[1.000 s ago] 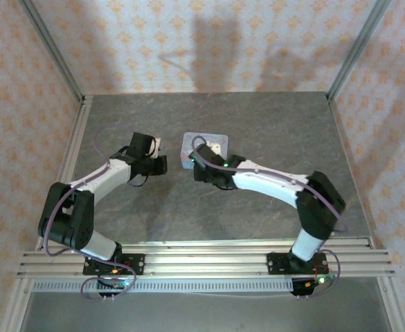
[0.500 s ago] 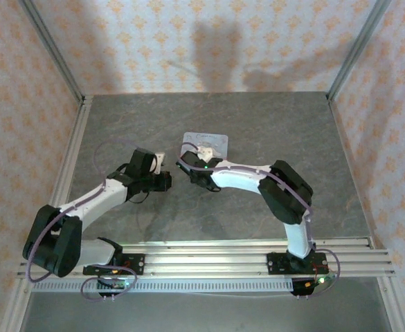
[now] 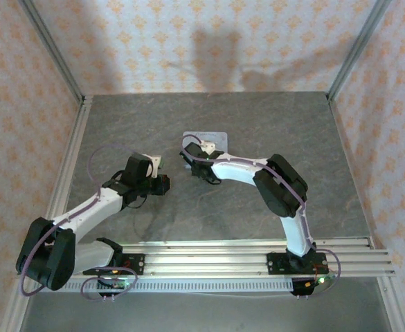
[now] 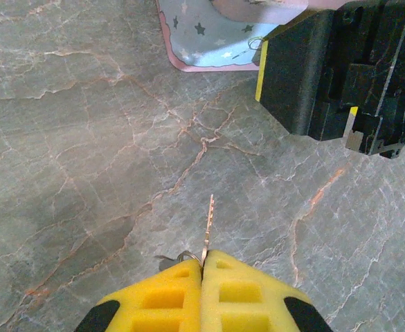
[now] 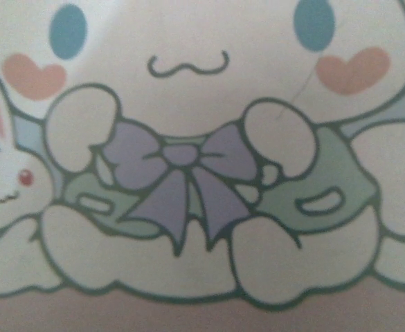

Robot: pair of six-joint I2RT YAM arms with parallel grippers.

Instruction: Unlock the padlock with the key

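Left claw (image 4: 203, 277): yellow fingers (image 4: 164, 297) pressed flat together, nipping the key by its head
Key (image 4: 207, 225): thin pale blade sticking forward out of the seam between the fingertips, leaning a little to the right; I cannot tell whether its tip touches the stone
Ring (image 4: 180, 257): small wire loop at the key's head, just left of the seam
Left claw's place: over bare bench left of the tin and apart from it, about midway between the near and far edges
Tin (image 3: 214, 136): pastel blue and pink, lying flat near the middle of the bench, somewhat closer to the far edge than the near one; in the left wrist view its star-printed corner with a pink rim sits at the top
Right claw (image 3: 203, 149): pointing down over the near left part of the tin; its dark housing with a yellow strip stands just beside the tin's corner, ahead and right of the key; how wide it stands, I cannot tell
Lid (image 5: 181, 159): very close and soft in the right wrist view, a white cartoon figure with blue eyes, pink cheeks and a lavender bow, a small rabbit at its left
Bench (image 3: 292, 124): grey veined stone
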